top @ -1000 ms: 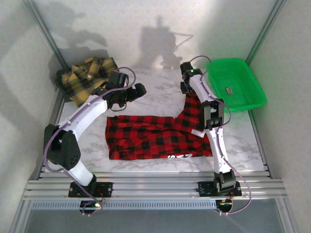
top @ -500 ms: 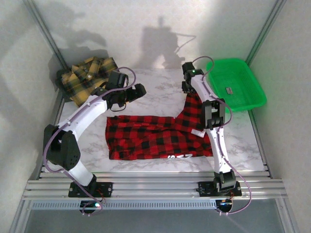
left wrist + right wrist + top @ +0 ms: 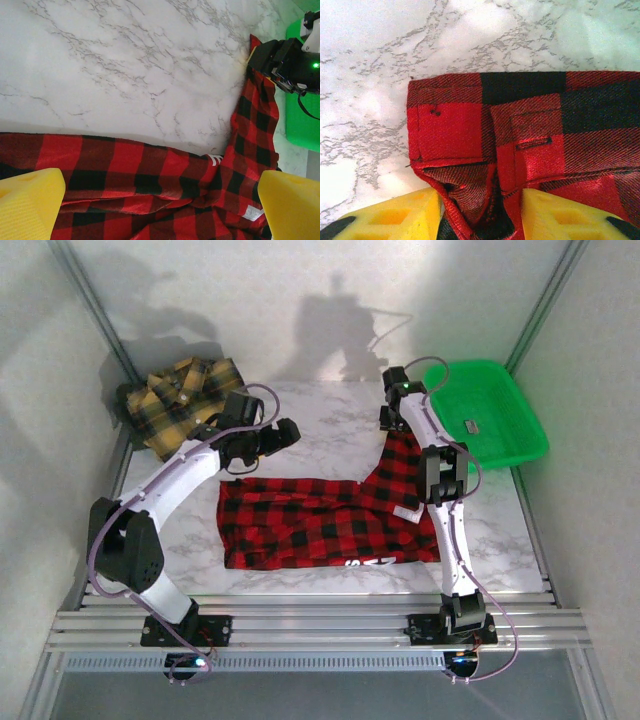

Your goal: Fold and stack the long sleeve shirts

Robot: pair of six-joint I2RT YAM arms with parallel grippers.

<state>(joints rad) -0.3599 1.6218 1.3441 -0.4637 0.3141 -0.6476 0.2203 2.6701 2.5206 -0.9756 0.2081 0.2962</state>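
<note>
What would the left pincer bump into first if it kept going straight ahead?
Probably the red-and-black shirt, lying under the open left pincer. Depth is unclear, so the marble table just beyond it is possible.

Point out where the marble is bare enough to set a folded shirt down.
Far middle marble, between the left fingers and the right fingers, beyond the red shirt, is bare. So is the near-right strip, short of the green tray. Crowded: the far-left corner, under the yellow shirt, and the centre.
</note>
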